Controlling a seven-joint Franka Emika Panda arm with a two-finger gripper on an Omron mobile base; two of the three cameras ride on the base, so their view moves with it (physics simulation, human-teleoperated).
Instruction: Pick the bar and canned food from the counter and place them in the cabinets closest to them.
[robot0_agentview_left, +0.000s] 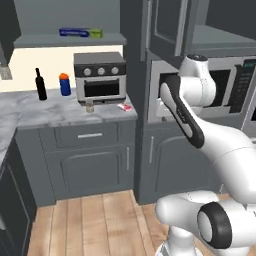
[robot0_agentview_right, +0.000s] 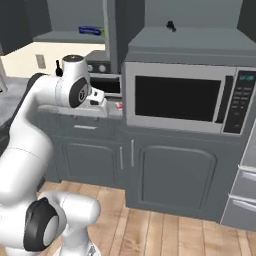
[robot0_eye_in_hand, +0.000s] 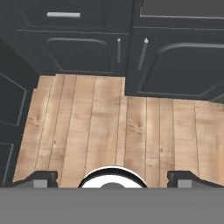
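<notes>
A simulated kitchen with dark grey cupboards and a plank floor (robot0_eye_in_hand: 109, 127). A white robot arm (robot0_agentview_left: 200, 120) stands folded in front of the lower cupboards (robot0_agentview_left: 95, 167), well back from the marble worktop (robot0_agentview_left: 45, 112).

On the worktop, a toaster oven (robot0_agentview_left: 100, 77) sits against the wall. A small can (robot0_agentview_left: 90, 106) stands just in front of it, and a flat red-and-white bar (robot0_agentview_left: 125, 107) lies near the worktop's right front corner, close to the can but apart from it. Further left stand a dark bottle (robot0_agentview_left: 40, 85) and a blue cylinder with an orange lid (robot0_agentview_left: 65, 84). A long blue-and-green box (robot0_agentview_left: 80, 33) lies on the open cabinet shelf (robot0_agentview_left: 70, 41) above. A microwave (robot0_agentview_right: 182, 97) is built in to the right.

In the hand view, the gripper (robot0_eye_in_hand: 112, 179) points down at the floor, its two fingertips (robot0_eye_in_hand: 41, 178) spread wide apart with nothing between them.
</notes>
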